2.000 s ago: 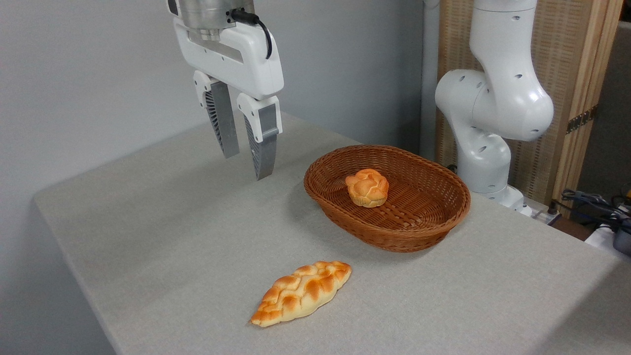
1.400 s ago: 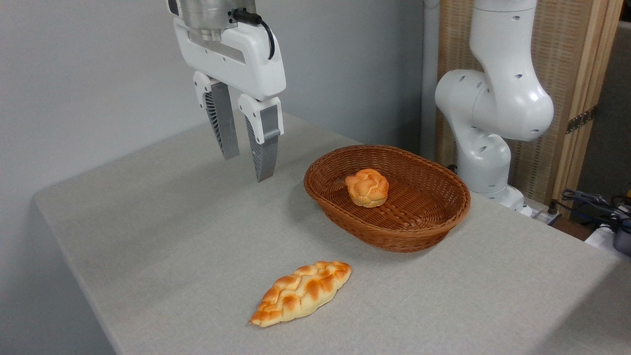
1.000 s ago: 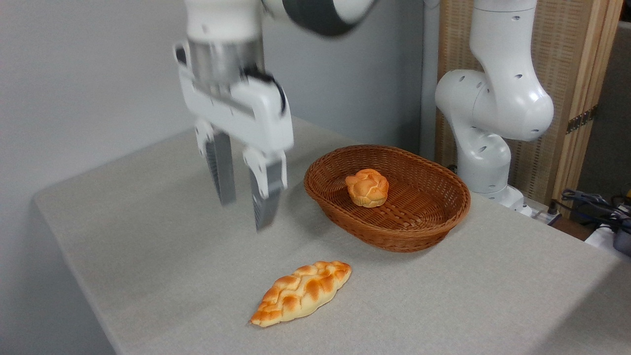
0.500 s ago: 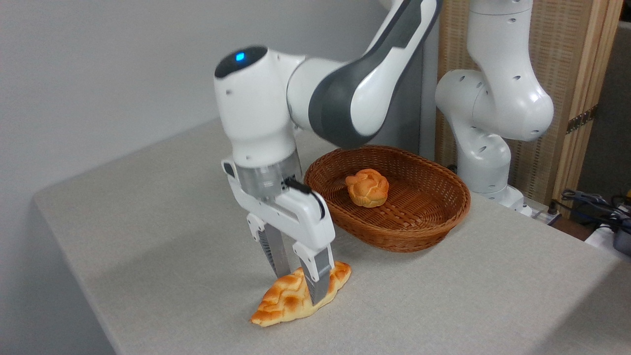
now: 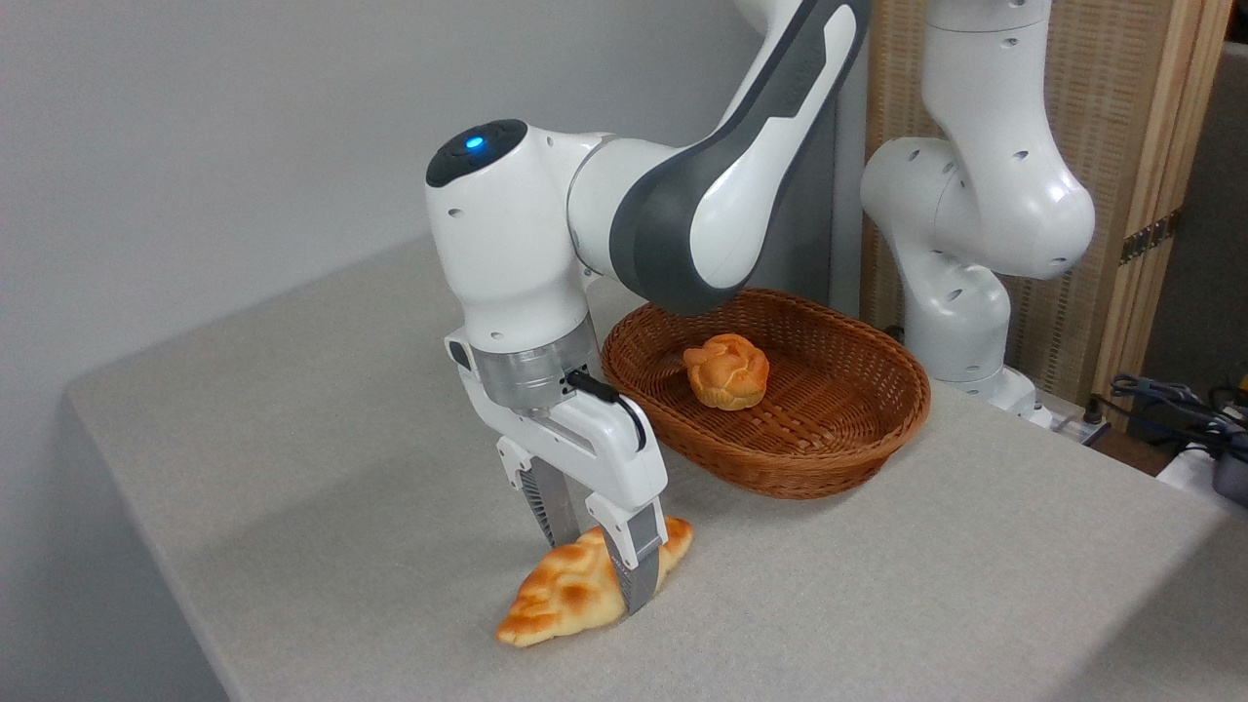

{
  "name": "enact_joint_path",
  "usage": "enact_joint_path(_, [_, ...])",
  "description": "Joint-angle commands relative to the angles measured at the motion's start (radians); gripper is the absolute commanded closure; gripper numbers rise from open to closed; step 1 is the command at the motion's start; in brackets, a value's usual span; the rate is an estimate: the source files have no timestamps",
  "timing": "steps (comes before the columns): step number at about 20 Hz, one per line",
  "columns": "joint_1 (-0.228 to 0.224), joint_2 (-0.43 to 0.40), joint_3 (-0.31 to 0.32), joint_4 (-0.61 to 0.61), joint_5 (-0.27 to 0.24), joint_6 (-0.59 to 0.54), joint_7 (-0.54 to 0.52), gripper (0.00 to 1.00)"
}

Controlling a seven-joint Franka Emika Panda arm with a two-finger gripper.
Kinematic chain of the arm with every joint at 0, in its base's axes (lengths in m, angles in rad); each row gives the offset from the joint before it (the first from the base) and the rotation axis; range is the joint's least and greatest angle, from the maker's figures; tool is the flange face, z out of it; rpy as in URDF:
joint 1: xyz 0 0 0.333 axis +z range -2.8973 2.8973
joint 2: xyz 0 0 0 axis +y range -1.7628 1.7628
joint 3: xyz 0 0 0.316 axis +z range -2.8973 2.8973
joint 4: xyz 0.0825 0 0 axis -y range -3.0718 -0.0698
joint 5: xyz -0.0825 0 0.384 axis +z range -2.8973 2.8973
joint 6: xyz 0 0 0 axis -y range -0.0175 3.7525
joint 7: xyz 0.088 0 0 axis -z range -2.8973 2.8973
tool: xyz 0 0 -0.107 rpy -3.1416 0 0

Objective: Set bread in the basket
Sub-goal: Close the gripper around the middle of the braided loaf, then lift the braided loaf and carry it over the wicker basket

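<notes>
Grey surface (image 5: 322, 458): bread (image 5: 565, 595) lies near front edge, well apart from basket (image 5: 829, 458). End effector (image 5: 597, 570) straddles loaf's middle, fingers on either side; near finger hides part of crust, actual squeeze can't tell. Small bun (image 5: 725, 370) sits in basket; arm covers basket's back-left rim.

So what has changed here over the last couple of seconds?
The pincer came down from high above the table's far side to the bread at the front and now straddles the loaf's middle, fingers on either side. The loaf rests on the table where it was. The basket and the small bun in it have not moved.
</notes>
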Motion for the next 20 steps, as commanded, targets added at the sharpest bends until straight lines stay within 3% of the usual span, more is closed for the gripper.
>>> enact_joint_path(1, [-0.005,0.004,0.009,-0.017,0.003,0.017,0.064,0.95])
enact_joint_path(3, [-0.002,0.003,0.016,-0.016,-0.003,0.009,0.141,0.98])
enact_joint_path(6, [-0.002,-0.015,0.019,-0.004,-0.014,-0.006,0.143,1.00])
enact_joint_path(10, [-0.005,-0.061,0.012,0.120,-0.037,-0.205,0.148,1.00])
enact_joint_path(12, [-0.011,-0.158,0.007,0.141,-0.042,-0.300,0.148,1.00])
enact_joint_path(16, [-0.103,-0.340,0.019,0.090,-0.050,-0.631,0.198,0.96])
enact_joint_path(17, [-0.121,-0.371,0.021,0.046,-0.050,-0.650,0.200,0.95])
enact_joint_path(19, [-0.150,-0.413,0.021,-0.060,-0.036,-0.649,0.203,0.81])
enact_joint_path(20, [-0.188,-0.417,0.030,-0.100,-0.018,-0.649,0.207,0.73])
